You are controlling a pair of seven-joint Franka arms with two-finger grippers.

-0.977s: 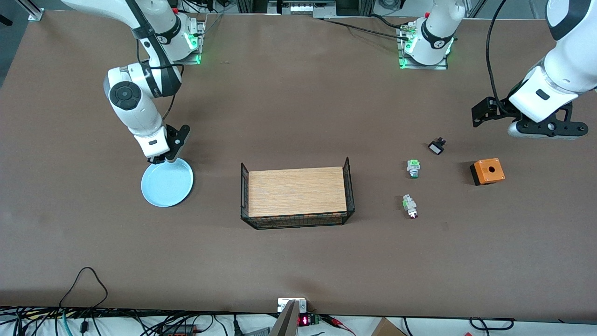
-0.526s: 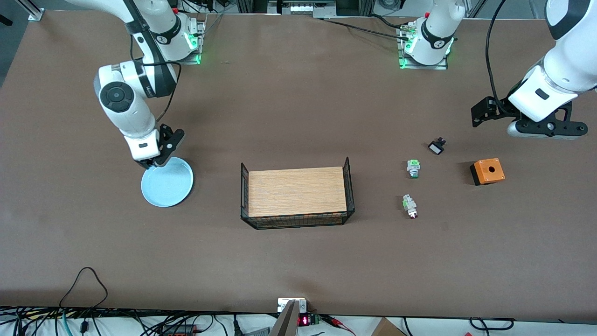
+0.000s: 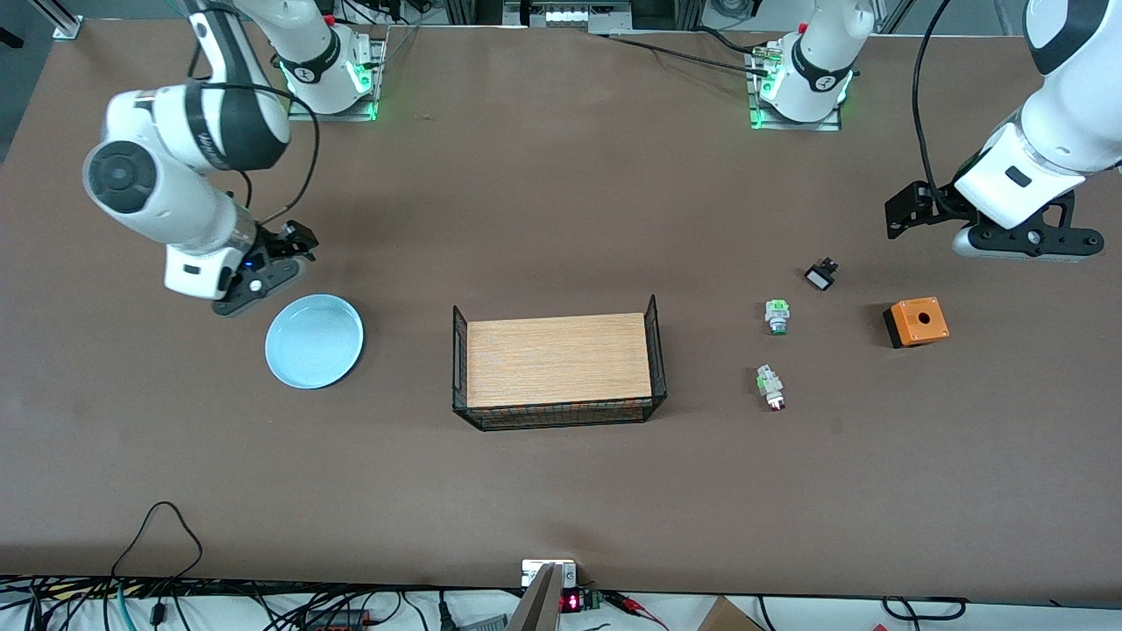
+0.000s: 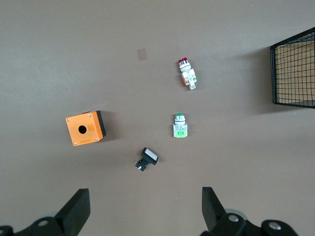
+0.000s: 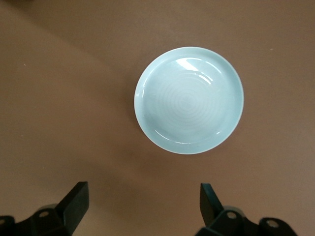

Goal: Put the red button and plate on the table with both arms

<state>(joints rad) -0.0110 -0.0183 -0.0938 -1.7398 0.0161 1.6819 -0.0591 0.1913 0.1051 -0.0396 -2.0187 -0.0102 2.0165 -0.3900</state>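
Table [image 3: 561, 219] carries everything now, so both placements look done. Arms hang off the surface with nothing in either grip. The plate [image 3: 314, 340] lies flat toward the right arm's end, and the right gripper [image 3: 254, 285] hangs above bare table just beside it, fingers spread and empty. The left gripper [image 3: 1021, 241] waits, spread too, over the table near the orange box [image 3: 916, 321]. The red button [image 3: 771, 388] lies on its side, nearer the front camera than the green button [image 3: 777, 315].

White jointed arms w/ black bands, round black joint caps, black cables, black-grey jaws.
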